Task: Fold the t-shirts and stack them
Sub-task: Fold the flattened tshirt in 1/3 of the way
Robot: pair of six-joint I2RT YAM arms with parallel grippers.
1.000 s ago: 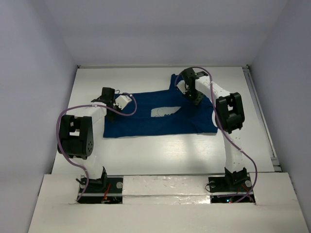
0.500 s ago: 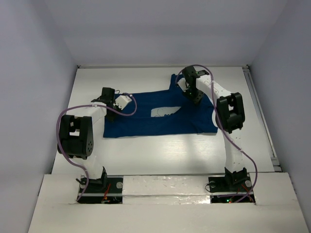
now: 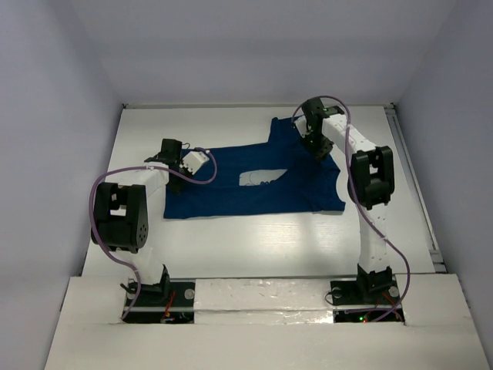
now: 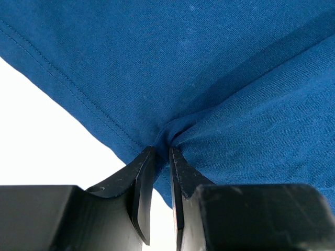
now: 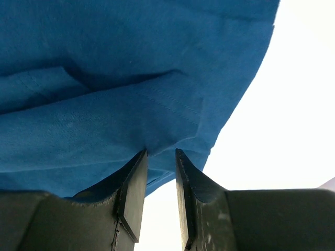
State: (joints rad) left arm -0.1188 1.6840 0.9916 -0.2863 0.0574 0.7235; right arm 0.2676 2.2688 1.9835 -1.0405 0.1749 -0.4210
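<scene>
Top external: fixed, high, behind arm bases; looks down and forward over whole table (image 3: 231, 239), far off.
Left wrist: rides on arm, looks along left gripper (image 4: 162, 154), very close to t-shirt (image 4: 209, 78).
Right wrist: same, along right gripper (image 5: 161, 154), close on cloth edge.
Shared by all three: t-shirt; wrist views at opposite ends.

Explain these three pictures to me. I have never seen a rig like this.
A robot's left arm and right arm are bolted at the near edge of a white table. The wide picture comes from a fixed camera above and behind them. Each close-up comes from a camera on one wrist, looking past its own fingers. A dark blue t-shirt with a whitish print lies partly folded on the table. The left end effector is shut, pinching a fold of the t-shirt. The right end effector stands open at the t-shirt's edge, pinching nothing.
</scene>
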